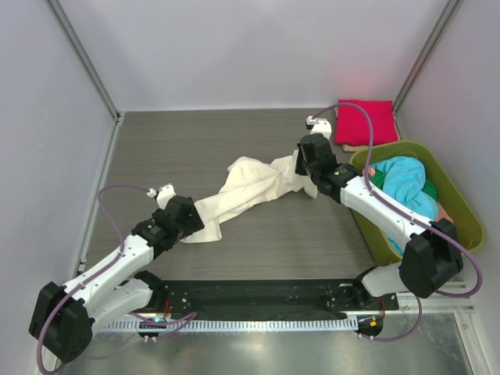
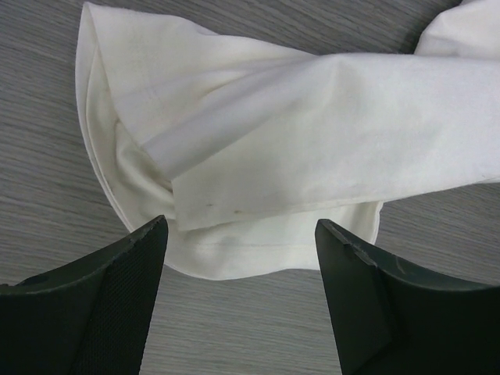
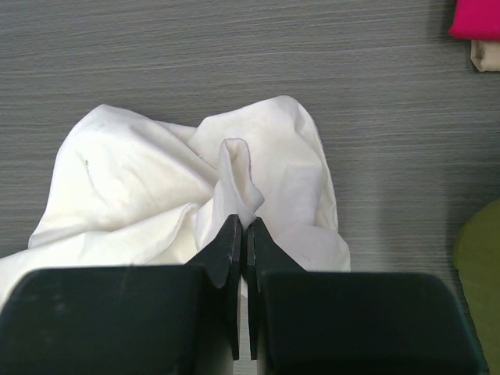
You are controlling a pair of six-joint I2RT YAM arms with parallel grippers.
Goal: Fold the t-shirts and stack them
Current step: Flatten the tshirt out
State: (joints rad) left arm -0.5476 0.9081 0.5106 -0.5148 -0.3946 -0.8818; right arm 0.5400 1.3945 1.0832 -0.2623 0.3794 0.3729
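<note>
A cream-white t-shirt (image 1: 250,191) lies crumpled and stretched diagonally across the middle of the table. My right gripper (image 3: 244,226) is shut on a pinched fold of the cream-white t-shirt (image 3: 234,168) at its right end (image 1: 301,168). My left gripper (image 2: 242,234) is open, its jaws wide apart over the shirt's left end (image 2: 234,258), with cloth between and under them; it shows in the top view (image 1: 187,219). A folded magenta-red t-shirt (image 1: 366,121) lies at the back right. Turquoise (image 1: 406,183), green and salmon-pink shirts sit in the basket.
An olive-green plastic basket (image 1: 461,207) stands at the right edge, close beside my right arm. A cream folded item peeks out under the magenta-red shirt (image 3: 476,16). White walls enclose the table on three sides.
</note>
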